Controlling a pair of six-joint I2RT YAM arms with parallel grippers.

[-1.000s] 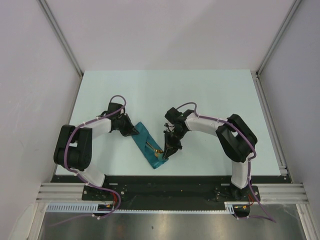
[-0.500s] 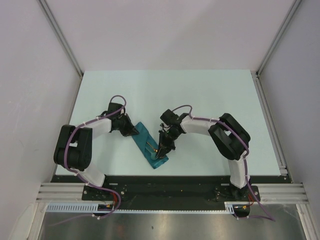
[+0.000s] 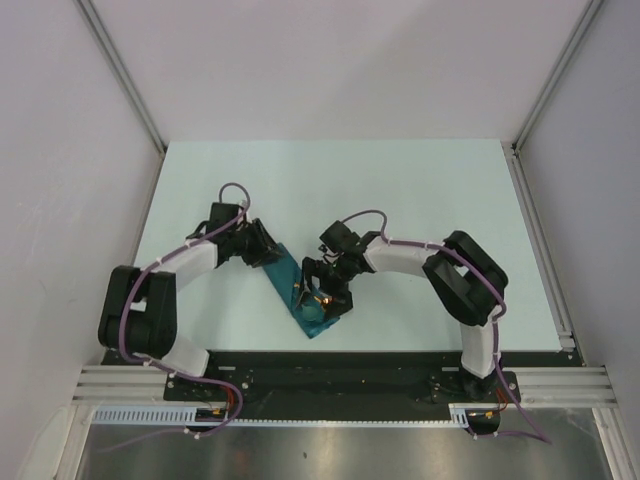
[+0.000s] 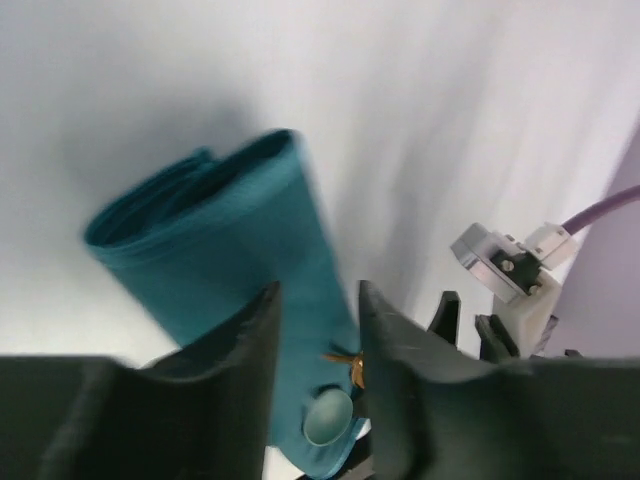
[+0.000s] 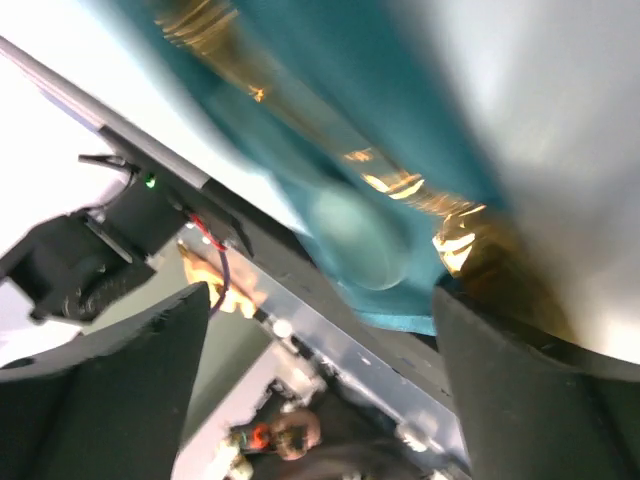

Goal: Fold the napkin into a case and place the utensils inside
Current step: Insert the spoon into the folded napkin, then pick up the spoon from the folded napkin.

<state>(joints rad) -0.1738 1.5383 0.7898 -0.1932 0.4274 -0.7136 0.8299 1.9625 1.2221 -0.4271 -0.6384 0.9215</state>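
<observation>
No text, label, brand, number or sign can be read in any of the three views.

The case (image 4: 250,240) is soft, faintly shiny cloth, the gold spoon (image 5: 395,183) glossy metal.
</observation>
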